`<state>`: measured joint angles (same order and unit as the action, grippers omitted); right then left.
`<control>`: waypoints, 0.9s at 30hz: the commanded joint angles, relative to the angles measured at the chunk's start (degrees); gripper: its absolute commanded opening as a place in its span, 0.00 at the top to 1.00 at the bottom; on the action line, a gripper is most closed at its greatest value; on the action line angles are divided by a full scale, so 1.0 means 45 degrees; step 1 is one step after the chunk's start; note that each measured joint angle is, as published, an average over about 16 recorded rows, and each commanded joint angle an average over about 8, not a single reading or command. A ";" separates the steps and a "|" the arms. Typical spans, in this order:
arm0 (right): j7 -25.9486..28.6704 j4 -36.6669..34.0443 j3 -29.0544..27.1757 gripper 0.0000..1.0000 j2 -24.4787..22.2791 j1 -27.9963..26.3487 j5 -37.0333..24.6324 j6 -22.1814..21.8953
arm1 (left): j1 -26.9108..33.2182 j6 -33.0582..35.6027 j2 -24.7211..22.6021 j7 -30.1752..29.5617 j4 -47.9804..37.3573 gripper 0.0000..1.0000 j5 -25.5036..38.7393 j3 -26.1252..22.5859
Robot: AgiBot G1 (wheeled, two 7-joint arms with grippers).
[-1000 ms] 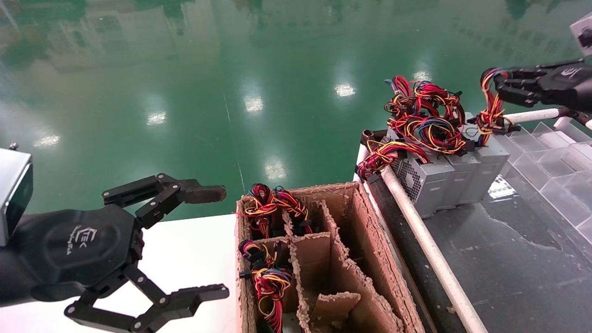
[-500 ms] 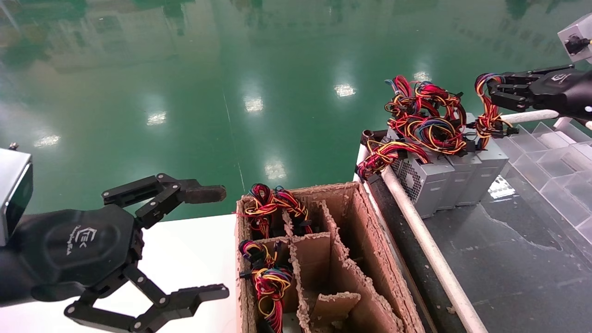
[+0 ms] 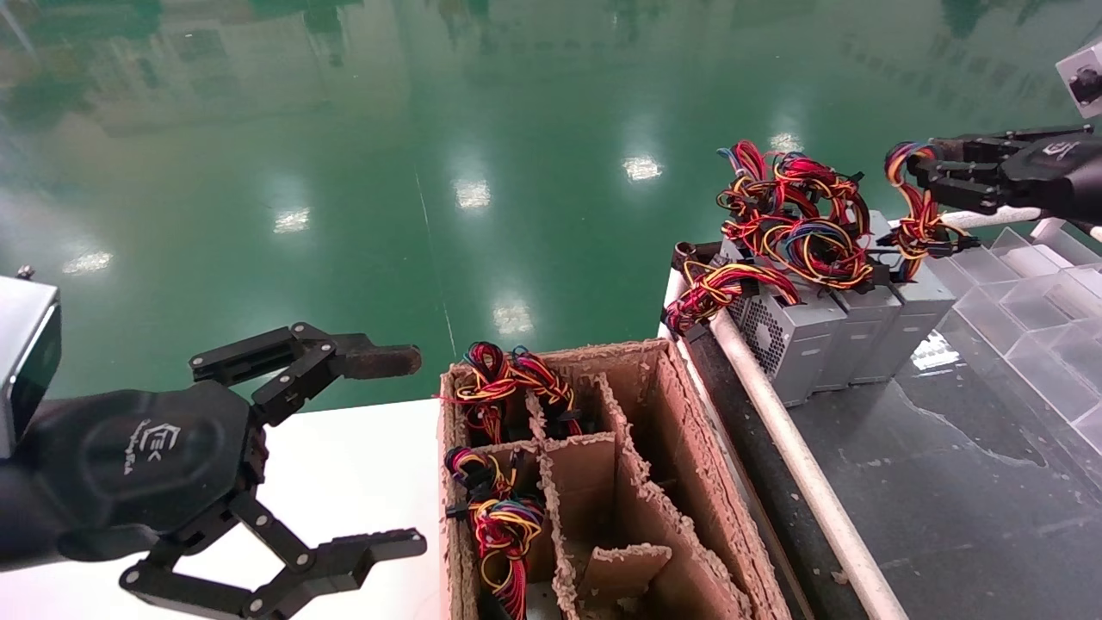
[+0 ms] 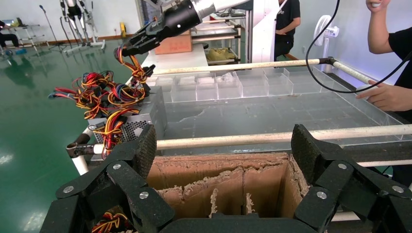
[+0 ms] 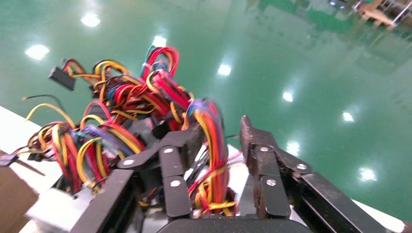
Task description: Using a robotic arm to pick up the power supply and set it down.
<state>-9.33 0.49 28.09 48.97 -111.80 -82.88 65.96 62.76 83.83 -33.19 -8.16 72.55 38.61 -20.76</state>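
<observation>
In the head view, the right gripper (image 3: 914,168) is opening to let go of the wire loop (image 3: 914,207) of the rightmost power supply (image 3: 921,314), which stands in a row of grey boxes on the dark tabletop (image 3: 947,482). The left gripper (image 3: 400,448) hangs beside the cardboard box (image 3: 689,482), fingers spread wide and holding nothing. In the left wrist view, its own fingers (image 4: 143,150) gape over that box; in the right wrist view, the fingers (image 5: 187,141) straddle the coloured wire bundle (image 5: 209,145).
</observation>
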 commanded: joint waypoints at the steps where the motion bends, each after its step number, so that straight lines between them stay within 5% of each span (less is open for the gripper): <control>1: 0.0057 -0.0033 0.0038 0.00 -0.0032 -0.0030 -0.0054 0.0103 | 0.0000 0.0000 0.0000 0.0000 0.0000 0.00 0.0000 0.0000; 8: 0.0014 0.0030 0.0073 0.00 -0.0291 -0.0211 -0.0103 0.0618 | 0.0000 0.0000 0.0000 0.0001 0.0000 0.00 -0.0001 -0.0001; 17: -0.0830 0.0117 -0.1115 0.00 -0.1121 -0.0017 0.1640 0.1126 | -0.0001 -0.0002 0.0001 0.0001 -0.0001 0.00 -0.0004 -0.0002; 27: -0.0457 0.2147 -0.1538 0.00 -0.1513 0.1392 0.2897 0.1611 | -0.0001 -0.0003 0.0001 0.0003 -0.0006 0.00 -0.0008 -0.0003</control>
<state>-11.37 10.19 21.17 42.16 -105.51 -69.83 73.21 62.75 83.81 -33.19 -8.14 72.53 38.57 -20.77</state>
